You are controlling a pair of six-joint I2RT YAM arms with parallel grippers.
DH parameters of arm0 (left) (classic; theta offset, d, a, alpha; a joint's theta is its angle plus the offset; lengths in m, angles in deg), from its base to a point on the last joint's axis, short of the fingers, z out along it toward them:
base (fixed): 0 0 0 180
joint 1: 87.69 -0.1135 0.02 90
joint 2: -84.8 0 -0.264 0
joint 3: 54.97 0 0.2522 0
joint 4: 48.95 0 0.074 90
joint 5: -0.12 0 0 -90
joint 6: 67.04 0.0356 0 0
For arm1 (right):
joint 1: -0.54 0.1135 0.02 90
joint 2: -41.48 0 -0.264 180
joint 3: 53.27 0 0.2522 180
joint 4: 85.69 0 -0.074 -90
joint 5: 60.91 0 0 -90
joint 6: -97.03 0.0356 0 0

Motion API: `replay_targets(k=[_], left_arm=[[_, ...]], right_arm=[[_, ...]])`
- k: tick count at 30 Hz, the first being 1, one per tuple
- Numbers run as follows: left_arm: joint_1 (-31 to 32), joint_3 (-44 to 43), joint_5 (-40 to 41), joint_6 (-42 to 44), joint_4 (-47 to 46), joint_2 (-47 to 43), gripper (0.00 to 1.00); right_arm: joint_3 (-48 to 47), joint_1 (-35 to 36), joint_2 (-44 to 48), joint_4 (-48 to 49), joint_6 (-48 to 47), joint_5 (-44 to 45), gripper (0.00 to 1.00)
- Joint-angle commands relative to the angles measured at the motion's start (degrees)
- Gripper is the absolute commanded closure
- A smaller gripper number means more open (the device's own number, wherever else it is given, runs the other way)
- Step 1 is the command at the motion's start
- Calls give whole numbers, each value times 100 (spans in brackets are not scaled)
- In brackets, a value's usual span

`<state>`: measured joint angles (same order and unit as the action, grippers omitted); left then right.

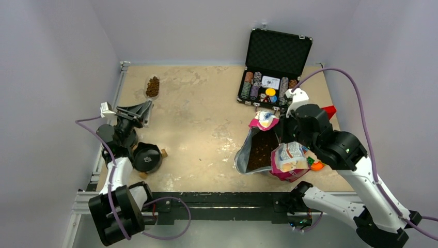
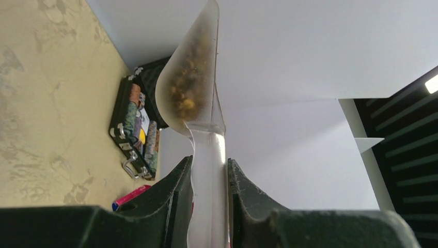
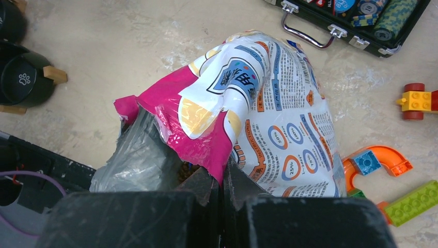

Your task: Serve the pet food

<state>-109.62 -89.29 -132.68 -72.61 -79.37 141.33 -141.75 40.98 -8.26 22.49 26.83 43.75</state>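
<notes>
- Your left arm reaches forward along the left side of the table [image 1: 206, 103]. The forearm stretches away from its base and the left gripper [image 1: 140, 109] points right, across the table.
- That gripper is clamped on the flat handle of a translucent scoop [image 2: 192, 77]. In the left wrist view both fingers [image 2: 175, 191] press against the handle's sides with no gap showing.
- The scoop's bowl sits beyond the fingertips, over the far-left part of the table. It carries a load of pet food [image 1: 152, 86] (dark-brown pellets, also visible through the frosted wall in the wrist view).
- The scoop is held above the table.
- Your right arm rises from its base at the near right and bends forward and down over the bag [image 1: 263, 147].
- The right gripper [image 3: 222, 178] points downward and is pinched tight on the pink rim of the bag's mouth.
- The bag stands open at right-centre, and more pet food shows inside it.
- A black bowl [image 1: 147, 157] sits just beside your left arm. It is well apart from the bag and nearer to you than the loaded scoop.
- An open poker-chip case [image 1: 274, 72] stands behind the bag, and toy bricks [image 3: 413, 201] lie on the table beside the bag.
</notes>
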Motion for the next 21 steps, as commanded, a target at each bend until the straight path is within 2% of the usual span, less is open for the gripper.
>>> replay_targets(k=[1, 6, 8, 17, 21], left_arm=[[-427, 449, -33, -180, -1038, -168, 100], [-765, 1191, 296, -411, -1274, -513, 100], [-896, 1407, 433, -453, -1069, -864, 100], [-993, 1619, 1246, -57, 1720, -3067, 100], [-997, 1493, 1701, 122, 3267, -4109, 100]], right_arm=[[-102, 19, 355, 726, -115, -212, 100], [-69, 18, 443, 860, -156, -432, 100], [-62, 14, 503, 895, -190, -530, 100], [111, 91, 775, 978, -207, -842, 100], [67, 226, 815, 909, -232, -787, 100]])
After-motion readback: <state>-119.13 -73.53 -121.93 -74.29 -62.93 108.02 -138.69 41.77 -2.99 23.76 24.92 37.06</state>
